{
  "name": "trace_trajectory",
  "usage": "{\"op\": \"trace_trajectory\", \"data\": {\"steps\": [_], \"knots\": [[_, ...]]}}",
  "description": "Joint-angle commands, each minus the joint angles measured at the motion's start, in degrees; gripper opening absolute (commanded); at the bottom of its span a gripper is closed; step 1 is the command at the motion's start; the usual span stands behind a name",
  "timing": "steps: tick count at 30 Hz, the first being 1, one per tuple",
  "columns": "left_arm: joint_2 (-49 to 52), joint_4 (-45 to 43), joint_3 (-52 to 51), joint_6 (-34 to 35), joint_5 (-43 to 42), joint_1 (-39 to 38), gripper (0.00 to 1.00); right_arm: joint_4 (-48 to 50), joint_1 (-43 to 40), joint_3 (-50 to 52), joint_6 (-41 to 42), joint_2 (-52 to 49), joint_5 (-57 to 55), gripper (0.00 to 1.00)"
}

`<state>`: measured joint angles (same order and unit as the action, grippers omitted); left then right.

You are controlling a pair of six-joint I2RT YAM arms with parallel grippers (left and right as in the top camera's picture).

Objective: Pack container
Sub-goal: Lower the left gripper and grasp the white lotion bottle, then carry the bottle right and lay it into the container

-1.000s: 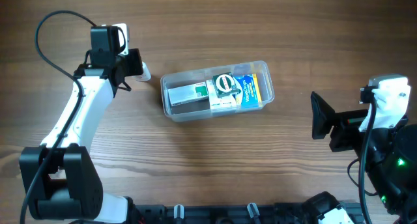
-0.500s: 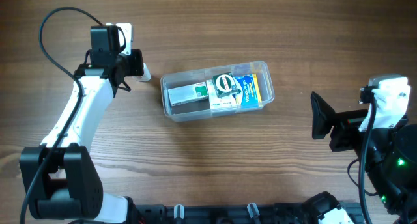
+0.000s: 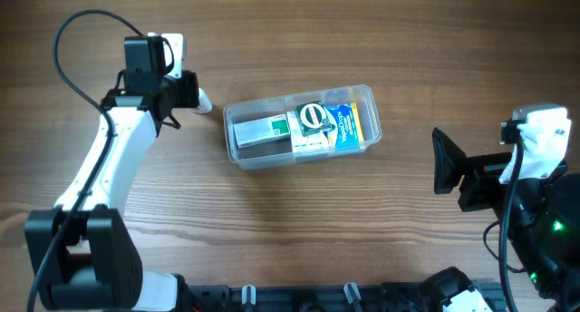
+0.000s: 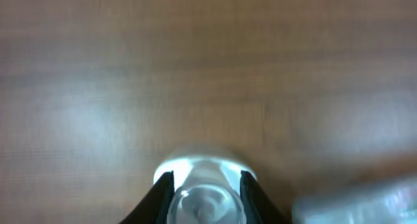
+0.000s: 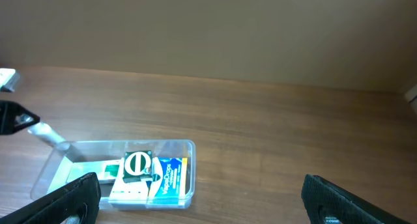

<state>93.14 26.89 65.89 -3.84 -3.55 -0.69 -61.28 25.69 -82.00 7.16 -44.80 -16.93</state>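
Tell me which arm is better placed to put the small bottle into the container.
Left. The left pincer is shut on the small bottle, beside the container. The right pincer stands open and empty, far on the other side.

A: How many tubs?
B: One tub point(image 3: 272, 160). In it I can count four boxes, a grey box point(image 3: 258, 132), a white box point(image 3: 313, 144), a blue box point(image 3: 344, 123), and a green box point(image 3: 313, 115).
A: And bottles?
B: One small bottle point(image 4: 205, 185).
A: Arms?
B: Two, the left arm point(image 3: 113, 153) and the right arm point(image 3: 489, 171).
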Motion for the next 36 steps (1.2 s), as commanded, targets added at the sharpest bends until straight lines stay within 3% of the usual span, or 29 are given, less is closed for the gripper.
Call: {"op": "trace_trajectory", "data": {"steps": [1, 12, 19, 27, 36], "knots": [[-7.1, 6.0, 3.5, -0.5, 0.2, -1.1, 0.20, 0.1, -0.2, 0.0, -1.2, -0.4, 0.7, 1.00], [-25.8, 19.4, 7.4, 1.4, 3.4, -6.5, 0.16, 0.1, -0.2, 0.0, -1.1, -0.4, 0.7, 1.00], [-31.3, 24.1, 7.4, 6.8, 3.2, -16.5, 0.10, 0.1, -0.2, 0.0, -1.1, -0.4, 0.7, 1.00], [-26.0, 26.5, 7.3, 10.6, 3.2, -28.4, 0.12, 0.1, -0.2, 0.0, -1.2, -0.4, 0.7, 1.00], [-10.3, 22.7, 7.3, 10.5, 3.6, -30.1, 0.08, 0.1, -0.2, 0.0, -1.1, -0.4, 0.7, 1.00]]}}
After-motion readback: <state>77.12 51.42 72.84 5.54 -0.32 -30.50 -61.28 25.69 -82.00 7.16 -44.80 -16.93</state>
